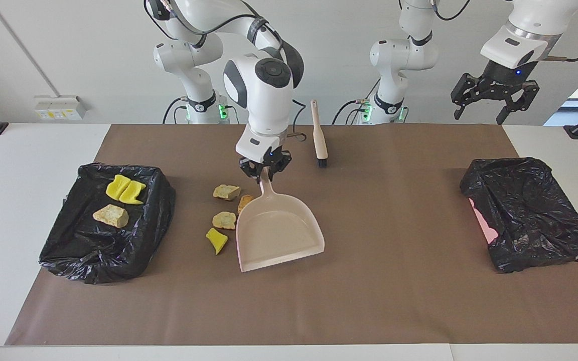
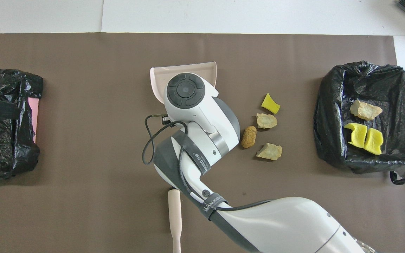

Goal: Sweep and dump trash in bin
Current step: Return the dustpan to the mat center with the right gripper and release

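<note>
My right gripper [image 1: 265,172] is shut on the handle of the pink dustpan [image 1: 279,228], which is held empty above the brown mat; the arm covers most of the dustpan in the overhead view [image 2: 188,69]. Four scraps of trash lie beside the dustpan toward the right arm's end: a tan one [image 1: 227,192], an orange-brown one [image 1: 245,203], a tan one [image 1: 224,220] and a yellow one [image 1: 217,240]. Two yellow scraps [image 1: 125,189] and a tan one [image 1: 111,215] lie in the black-lined bin [image 1: 83,250]. My left gripper [image 1: 479,114] waits open, high in the air.
A hand brush [image 1: 319,135] lies on the mat nearer to the robots than the dustpan. A second black-lined bin [image 1: 525,210] with a pink edge stands at the left arm's end. The mat [image 1: 394,301] covers most of the table.
</note>
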Controlling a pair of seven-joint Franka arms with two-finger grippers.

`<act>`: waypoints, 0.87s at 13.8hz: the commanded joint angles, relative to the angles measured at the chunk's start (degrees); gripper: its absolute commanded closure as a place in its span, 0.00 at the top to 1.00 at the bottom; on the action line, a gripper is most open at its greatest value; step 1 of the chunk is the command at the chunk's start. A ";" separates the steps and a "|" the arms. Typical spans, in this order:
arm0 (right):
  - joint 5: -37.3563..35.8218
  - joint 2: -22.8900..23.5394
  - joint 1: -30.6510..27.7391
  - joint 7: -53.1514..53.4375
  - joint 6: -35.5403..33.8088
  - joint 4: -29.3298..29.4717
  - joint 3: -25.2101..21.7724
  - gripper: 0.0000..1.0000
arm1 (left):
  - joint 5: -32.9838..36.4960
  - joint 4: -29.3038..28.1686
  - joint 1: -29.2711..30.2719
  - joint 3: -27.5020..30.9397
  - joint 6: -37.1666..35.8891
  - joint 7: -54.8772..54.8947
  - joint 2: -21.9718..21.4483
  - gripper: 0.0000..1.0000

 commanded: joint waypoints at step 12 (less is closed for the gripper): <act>2.79 -8.81 1.40 2.78 -5.74 -8.28 1.30 1.00 | -0.21 0.96 0.76 -0.19 -1.58 -0.30 -0.15 1.00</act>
